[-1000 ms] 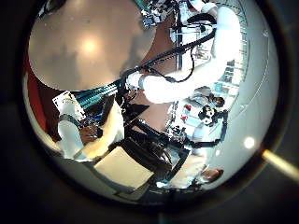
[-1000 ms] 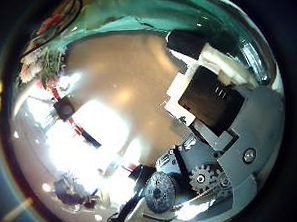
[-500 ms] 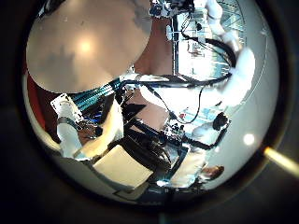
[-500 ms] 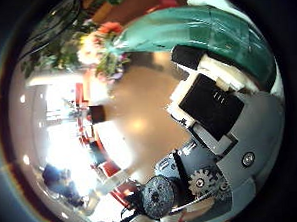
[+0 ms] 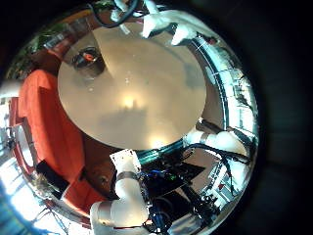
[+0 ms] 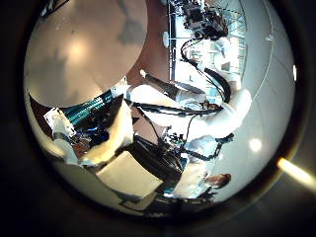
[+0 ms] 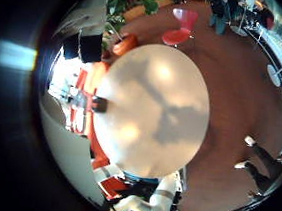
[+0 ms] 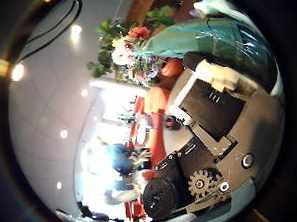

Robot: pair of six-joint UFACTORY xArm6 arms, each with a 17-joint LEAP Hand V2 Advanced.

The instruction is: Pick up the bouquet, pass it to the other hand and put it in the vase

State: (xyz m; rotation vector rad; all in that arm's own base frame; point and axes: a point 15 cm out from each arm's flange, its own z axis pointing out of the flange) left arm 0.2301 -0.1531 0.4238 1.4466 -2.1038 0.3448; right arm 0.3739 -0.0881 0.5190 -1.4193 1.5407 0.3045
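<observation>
Now the right hand is curling its fingers round the bouquet; left fingers cannot be told. It is needing a steady, upright carry toward the vase on the table.

The bouquet's stems vanish behind the right hand. Whether its fingers grip them, I can't tell.

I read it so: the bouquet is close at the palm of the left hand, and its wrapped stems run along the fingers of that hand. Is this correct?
Not quite: it is the right hand, not the left. The right thumb side palm view shows the bouquet close at that palm, its wrapped stems running along the fingers of that hand. Neither left palm view shows a bouquet.
</observation>
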